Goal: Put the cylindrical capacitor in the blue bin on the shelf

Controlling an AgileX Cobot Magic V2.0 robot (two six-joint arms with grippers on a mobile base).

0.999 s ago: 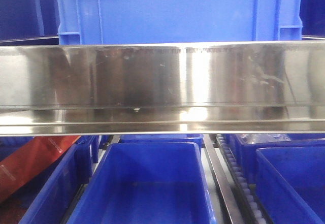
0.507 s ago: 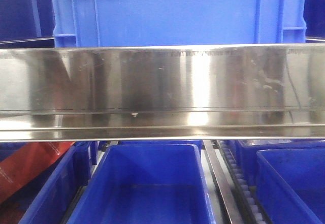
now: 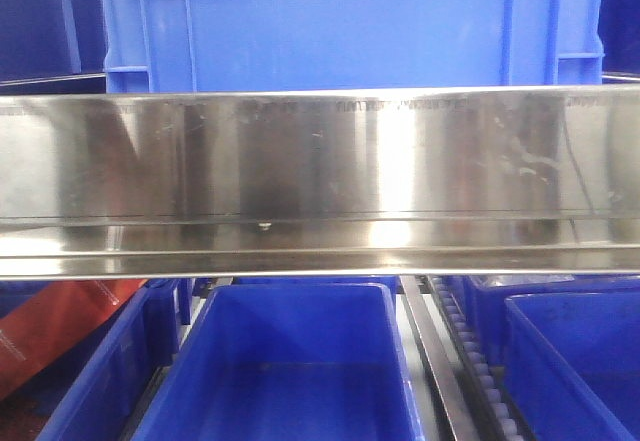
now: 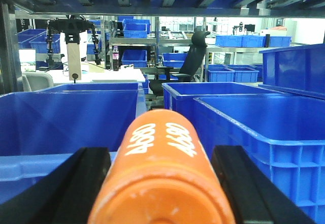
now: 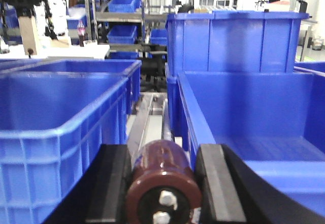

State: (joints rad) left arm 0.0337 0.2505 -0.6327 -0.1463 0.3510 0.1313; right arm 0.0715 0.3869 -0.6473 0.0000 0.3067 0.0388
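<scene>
In the right wrist view my right gripper (image 5: 162, 158) is shut on a dark brown cylindrical capacitor (image 5: 163, 176) with two screw terminals on its near end. It hangs over the steel track (image 5: 147, 117) between two blue bins, one at left (image 5: 61, 112) and one at right (image 5: 254, 107). In the left wrist view my left gripper (image 4: 161, 158) is shut on an orange cylinder (image 4: 160, 178) with white print, in front of blue bins (image 4: 66, 117). The front view shows the shelf's shiny steel rail (image 3: 320, 176) and a blue bin (image 3: 290, 361) below it. Neither gripper shows there.
A large blue crate (image 3: 350, 21) stands above the rail. A roller track (image 3: 470, 361) runs right of the middle bin, with more blue bins on both sides. A red object (image 3: 60, 326) lies at lower left. A black chair (image 4: 190, 61) and tables stand beyond the bins in the left wrist view.
The front view shifted slightly a second ago: the rail sits a little lower and the upper crate a little to the left. Since half a second ago nothing has moved.
</scene>
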